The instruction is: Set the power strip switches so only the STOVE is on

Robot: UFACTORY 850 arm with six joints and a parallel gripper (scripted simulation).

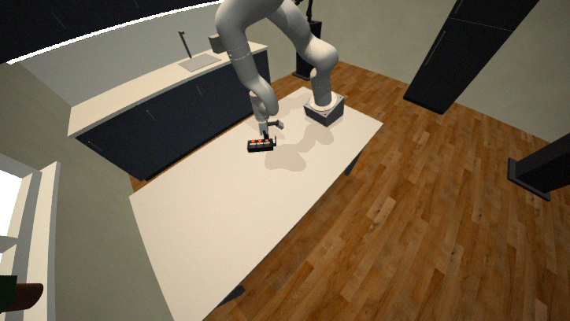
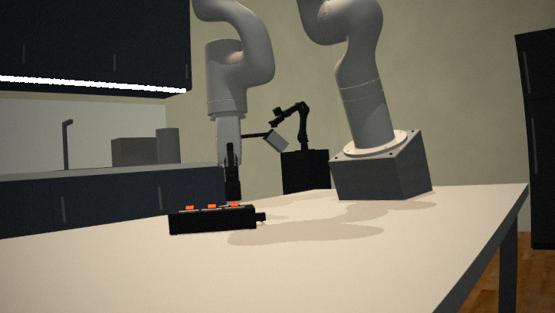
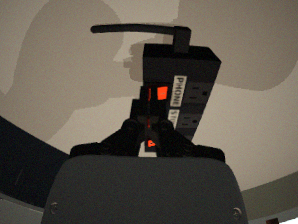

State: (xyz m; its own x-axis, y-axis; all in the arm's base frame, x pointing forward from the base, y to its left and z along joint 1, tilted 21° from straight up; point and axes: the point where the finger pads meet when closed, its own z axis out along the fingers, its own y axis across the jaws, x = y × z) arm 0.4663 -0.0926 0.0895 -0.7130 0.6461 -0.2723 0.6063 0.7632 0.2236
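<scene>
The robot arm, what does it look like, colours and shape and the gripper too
The arm is smooth pale grey with thick rounded links and bulbous joints, on a white flange atop a dark grey block base. The gripper is black with slim fingers under a light grey wrist. A small grey box juts out sideways. No cables or markings show.

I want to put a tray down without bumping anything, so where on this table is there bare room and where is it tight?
Bare room: the long stretch of table from the power strip toward the near end, and the strip along the wood-floor edge. Crowded: the far end, where the shut gripper hangs just over the strip's switches, with the arm's base block close behind.
</scene>
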